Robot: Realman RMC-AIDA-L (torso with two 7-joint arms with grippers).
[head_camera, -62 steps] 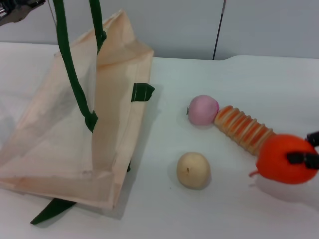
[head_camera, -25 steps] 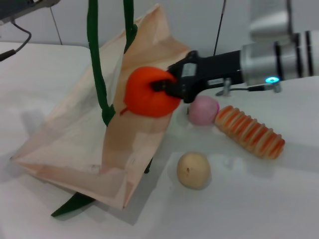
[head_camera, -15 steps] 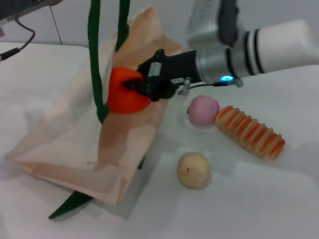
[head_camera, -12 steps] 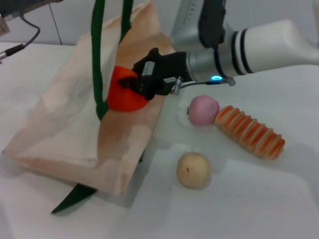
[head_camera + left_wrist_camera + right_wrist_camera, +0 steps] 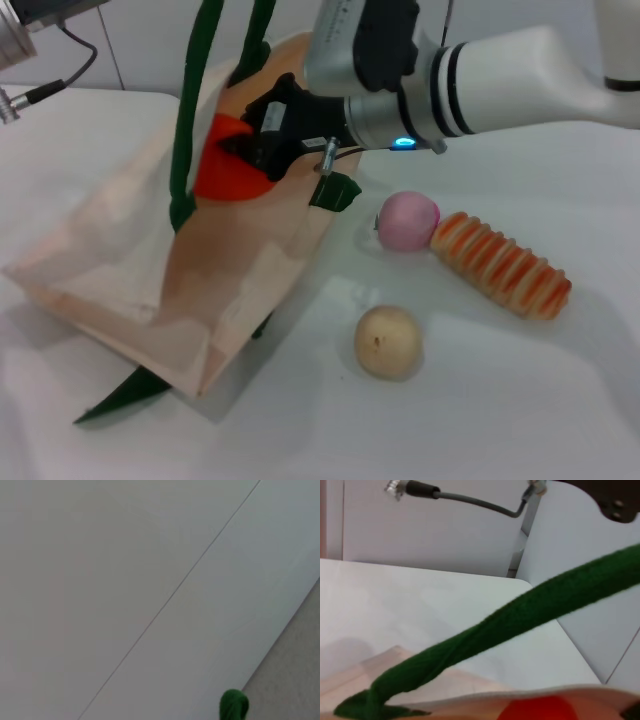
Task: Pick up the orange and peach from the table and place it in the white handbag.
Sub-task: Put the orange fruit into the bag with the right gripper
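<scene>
The orange is clamped in the right gripper and held inside the mouth of the white handbag, which is propped up by its green straps. Left gripper – nearly closed. The peach is on the table, touching the striped oblong.

Right arm stretched in from the right across the upper part of the head view, white and grey forearm level, black wrist angled slightly downward. Right gripper with black fingers closed around the orange. Left arm only partly visible at the top left corner, raised high, gripper out of sight.
</scene>
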